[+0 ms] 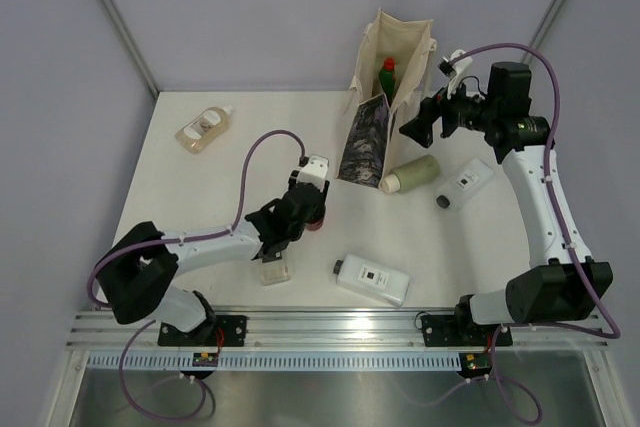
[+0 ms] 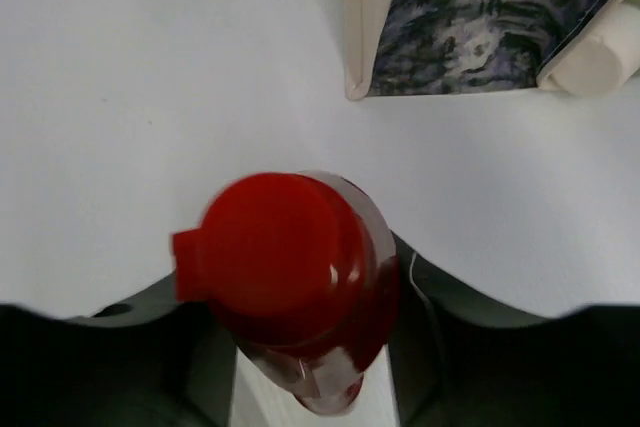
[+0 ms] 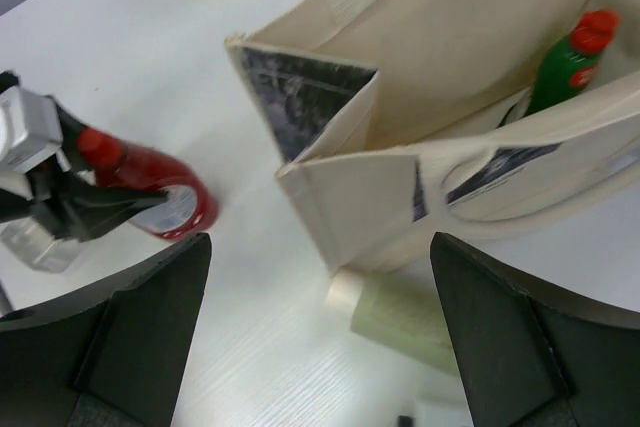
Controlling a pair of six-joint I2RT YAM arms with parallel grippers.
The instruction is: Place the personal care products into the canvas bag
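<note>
Your left end effector (image 1: 312,215) is pinching the red bottle (image 2: 290,267) just short of the canvas bag (image 1: 363,142), with bare worktop (image 1: 200,197) between them. Your right end effector (image 1: 420,123) hangs spread wide by the bag's right rim.

You have seven bottles:
- One dark green bottle (image 1: 386,77) stands in the bag.
- One is gripped.
- Five lie out:
  - the peach bottle (image 1: 204,130), near the far left edge
  - the clear bottle (image 1: 275,269)
  - the pale green cylinder (image 1: 412,173), against the bag's corner
  - two flat white bottles (image 1: 466,183) (image 1: 372,279)

White arms (image 1: 540,197) carry black joints (image 1: 512,82), purple cables (image 1: 505,46).
</note>
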